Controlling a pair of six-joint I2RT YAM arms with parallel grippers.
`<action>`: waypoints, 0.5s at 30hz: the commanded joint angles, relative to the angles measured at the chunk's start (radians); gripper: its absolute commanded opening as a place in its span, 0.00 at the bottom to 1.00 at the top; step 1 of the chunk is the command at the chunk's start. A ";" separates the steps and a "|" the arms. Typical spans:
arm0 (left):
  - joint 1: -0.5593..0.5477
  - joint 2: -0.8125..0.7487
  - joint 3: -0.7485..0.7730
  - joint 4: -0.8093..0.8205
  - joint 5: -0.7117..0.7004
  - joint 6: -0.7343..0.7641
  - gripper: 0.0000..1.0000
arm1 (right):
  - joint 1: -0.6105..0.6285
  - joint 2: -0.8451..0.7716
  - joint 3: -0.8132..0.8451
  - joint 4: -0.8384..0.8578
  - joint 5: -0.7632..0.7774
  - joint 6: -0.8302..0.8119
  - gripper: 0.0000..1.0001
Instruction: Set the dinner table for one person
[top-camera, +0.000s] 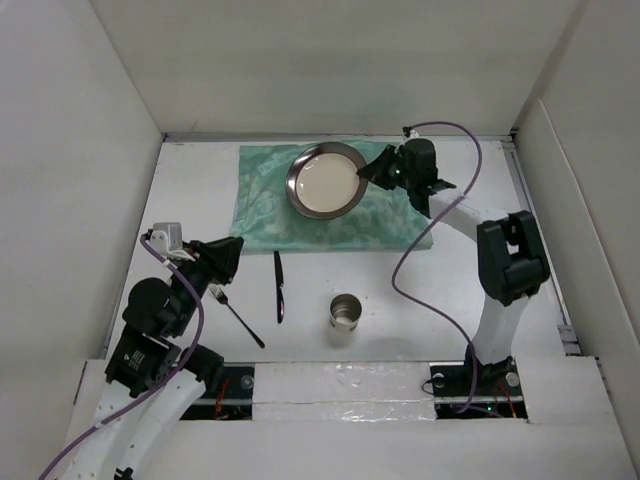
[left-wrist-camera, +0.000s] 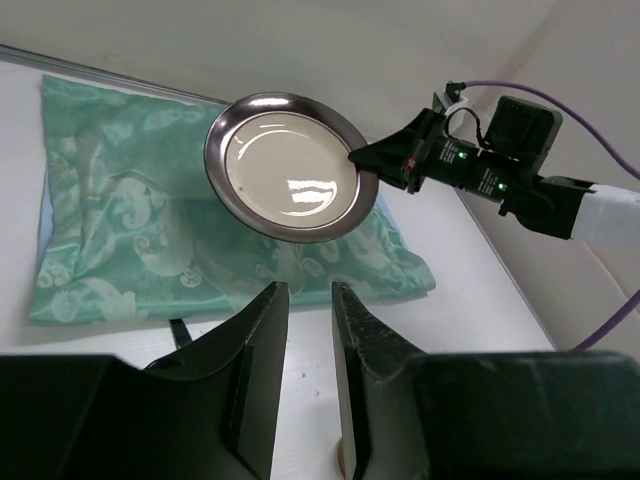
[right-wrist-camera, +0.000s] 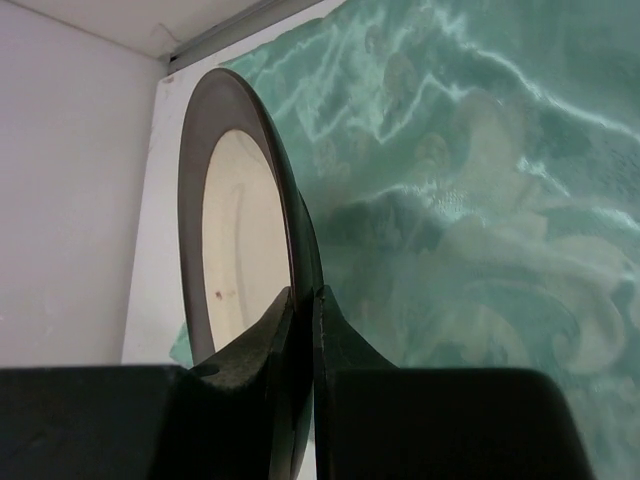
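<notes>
Your table (top-camera: 200, 190) is big, flat and white, with white walls on three sides. A green mat (top-camera: 262, 215) lies at its far side, with the plate (top-camera: 325, 182) held above it. From the left wrist, the knife (top-camera: 279, 287) is mostly hidden. Your right gripper (right-wrist-camera: 303, 296) pinches the plate's right rim tight. Your left gripper (left-wrist-camera: 310, 300) is a little open and holds nothing.

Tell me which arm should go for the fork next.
Left. The left fingers stand open and empty near the fork; the right fingers are shut on the plate rim, over the mat, farther off.
</notes>
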 joint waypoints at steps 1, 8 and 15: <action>0.004 0.017 -0.004 0.037 -0.056 0.004 0.21 | 0.000 0.034 0.142 0.244 -0.082 0.076 0.00; 0.004 0.042 -0.004 0.038 -0.070 0.006 0.21 | -0.010 0.175 0.174 0.326 -0.094 0.151 0.00; 0.004 0.065 -0.001 0.038 -0.061 0.009 0.22 | -0.019 0.235 0.104 0.313 -0.085 0.165 0.00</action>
